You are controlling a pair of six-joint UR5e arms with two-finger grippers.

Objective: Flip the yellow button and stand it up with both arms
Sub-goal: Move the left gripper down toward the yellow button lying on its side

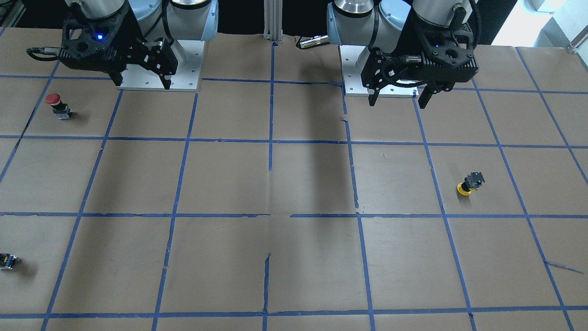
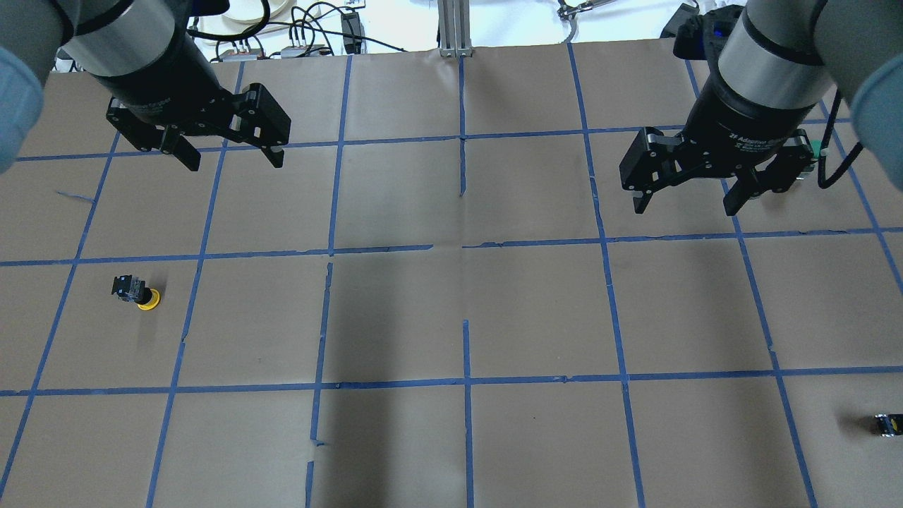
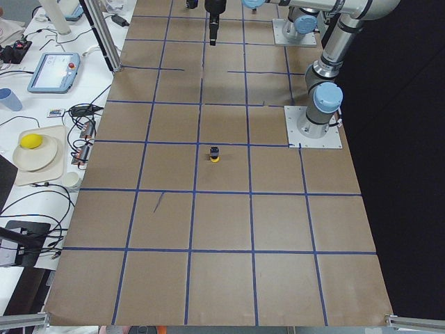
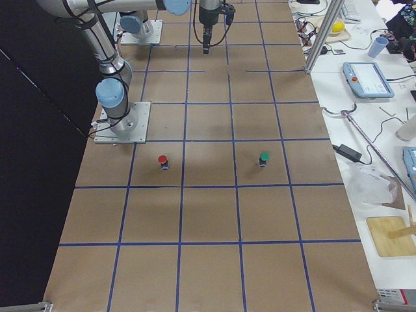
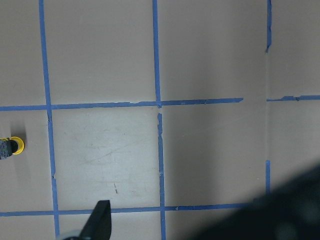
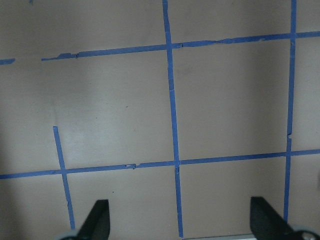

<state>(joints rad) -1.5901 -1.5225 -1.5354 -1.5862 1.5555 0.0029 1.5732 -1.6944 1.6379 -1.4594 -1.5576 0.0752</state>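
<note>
The yellow button (image 1: 469, 183) rests on the brown paper with its yellow cap down and its black and grey base up. It shows on the left in the overhead view (image 2: 135, 291) and at the left edge of the left wrist view (image 5: 11, 147). My left gripper (image 2: 233, 164) hangs open and empty well above and behind it, near the left arm's base plate (image 1: 398, 102). My right gripper (image 2: 684, 209) hovers open and empty on the table's other side (image 1: 142, 84), with only taped paper between its fingertips (image 6: 96, 220).
A red-capped button (image 1: 57, 105) stands near the right arm's base. A small dark part (image 1: 7, 261) lies at the left edge of the front view. The right side view shows a green-capped button (image 4: 264, 158). Blue tape lines grid the paper.
</note>
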